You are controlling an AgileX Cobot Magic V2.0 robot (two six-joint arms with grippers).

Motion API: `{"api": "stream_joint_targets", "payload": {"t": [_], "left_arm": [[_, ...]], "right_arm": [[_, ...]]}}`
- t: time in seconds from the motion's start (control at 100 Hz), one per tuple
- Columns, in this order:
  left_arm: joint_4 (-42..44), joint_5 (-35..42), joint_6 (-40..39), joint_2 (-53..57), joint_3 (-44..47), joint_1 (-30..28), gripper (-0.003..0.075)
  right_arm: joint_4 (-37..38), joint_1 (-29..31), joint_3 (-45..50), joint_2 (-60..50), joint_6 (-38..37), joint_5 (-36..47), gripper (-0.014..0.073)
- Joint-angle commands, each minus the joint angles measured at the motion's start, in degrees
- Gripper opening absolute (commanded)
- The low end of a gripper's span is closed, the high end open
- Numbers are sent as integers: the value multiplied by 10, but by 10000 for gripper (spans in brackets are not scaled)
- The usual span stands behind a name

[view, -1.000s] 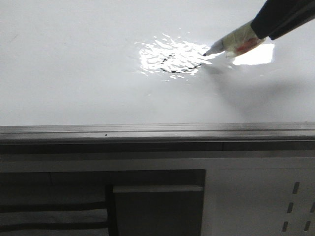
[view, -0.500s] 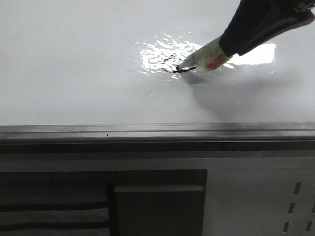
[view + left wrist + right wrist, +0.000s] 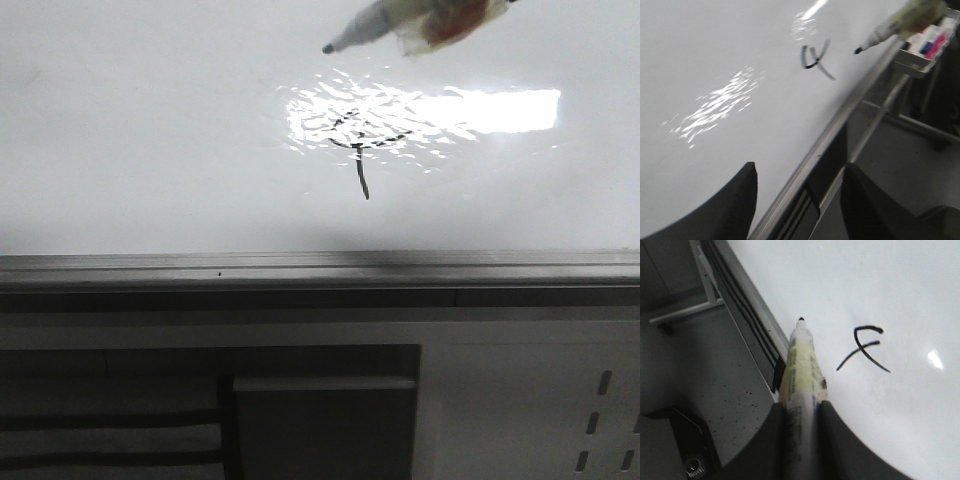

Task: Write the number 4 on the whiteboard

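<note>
While the right hand (image 3: 801, 412) clamps one marker (image 3: 800, 370) off the whiteboard (image 3: 150, 120), one number 4 (image 3: 362, 150) shows; the left hand (image 3: 797, 200) gapes, holding nothing.

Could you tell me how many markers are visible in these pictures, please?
1. The marker is clamped in the right gripper, its tip lifted off the whiteboard above the number 4. The left gripper holds none.

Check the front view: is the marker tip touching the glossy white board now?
No, the marker tip hangs clear of the glossy white board, away from the black scrawl.
</note>
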State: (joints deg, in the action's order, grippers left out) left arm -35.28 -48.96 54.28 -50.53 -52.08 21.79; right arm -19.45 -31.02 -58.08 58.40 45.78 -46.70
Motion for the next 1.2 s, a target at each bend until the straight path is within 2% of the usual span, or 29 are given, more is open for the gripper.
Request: {"api": "stream_joint_targets", "payload": {"t": [0.0, 0.12, 0.37, 0.58, 0.8, 0.87, 1.08, 1.19], "left_arm": [[-38, 7, 52, -25, -35, 45, 344], [-37, 31, 81, -70, -54, 112, 344], [-32, 94, 127, -172, -96, 220, 344], [-30, 109, 127, -253, -147, 254, 344], [-31, 105, 127, -287, -174, 258, 342], [-31, 99, 127, -284, -175, 258, 309], [-33, 98, 127, -282, -175, 258, 125], [-35, 98, 127, -282, -175, 258, 64]], "right_arm": [[-6, -11, -18, -22, 79, 8, -46], [-6, -17, -18, -26, 134, 2, -46], [-6, -17, -18, -26, 140, -3, -46], [-6, -17, -18, -26, 140, -7, -46], [-6, -17, -18, -26, 140, -10, -46], [-6, -17, -18, -26, 140, -15, -46], [-11, -17, -17, -26, 139, -18, -46], [-11, -17, -17, -25, 139, -20, -46]]}}
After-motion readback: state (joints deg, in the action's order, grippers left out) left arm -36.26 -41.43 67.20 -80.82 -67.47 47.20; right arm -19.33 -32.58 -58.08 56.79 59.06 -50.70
